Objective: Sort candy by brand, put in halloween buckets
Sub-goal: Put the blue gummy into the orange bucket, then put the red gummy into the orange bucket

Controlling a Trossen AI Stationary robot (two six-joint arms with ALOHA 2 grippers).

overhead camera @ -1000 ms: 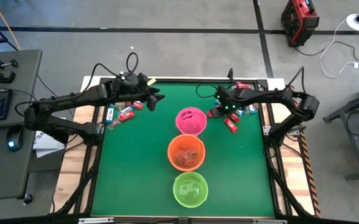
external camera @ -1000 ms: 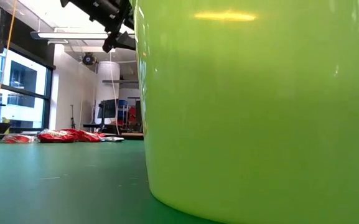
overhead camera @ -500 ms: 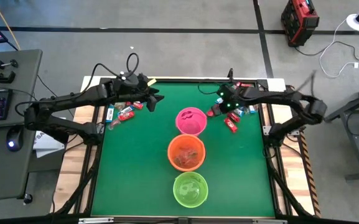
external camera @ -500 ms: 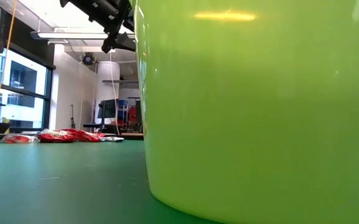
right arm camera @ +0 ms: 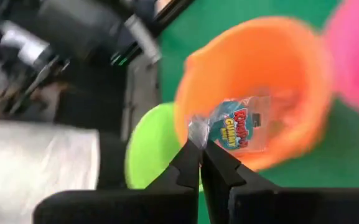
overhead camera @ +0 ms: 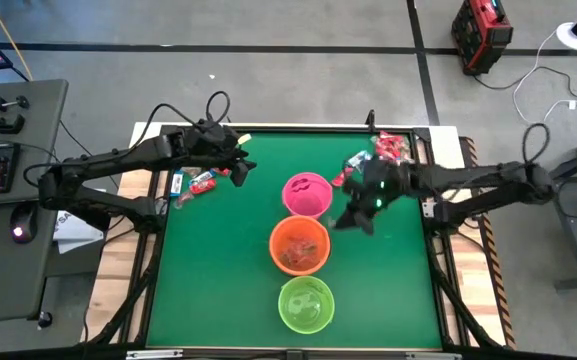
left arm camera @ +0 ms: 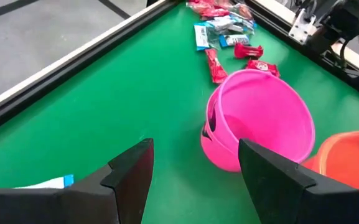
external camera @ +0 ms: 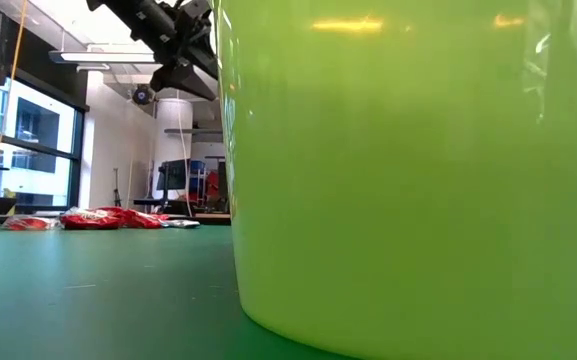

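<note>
The right tool (right arm camera: 199, 148) is pinched shut on the crimped edge of a small blue-and-white wrapped candy packet (right arm camera: 236, 130), which is dangled in the air above the round orange plastic bucket (right arm camera: 254, 93). From overhead, that tool (overhead camera: 353, 222) is seen just to the right of the orange bucket (overhead camera: 299, 244), over the green counter (overhead camera: 218, 270).

The three buckets are lined up down the middle of the counter: the round pink plastic bucket (overhead camera: 307, 194) farthest back, the orange one in the middle, the round lime green plastic bucket (overhead camera: 305, 304) nearest the front edge.

The left tool (left arm camera: 195, 165) is held with its fingers spread wide and nothing between them, up over the back left part of the counter. A loose cluster of red and blue wrapped candies (overhead camera: 196, 181) is scattered beside it there, and another heap of red and blue wrapped candies (overhead camera: 388, 150) is piled at the back right corner.
</note>
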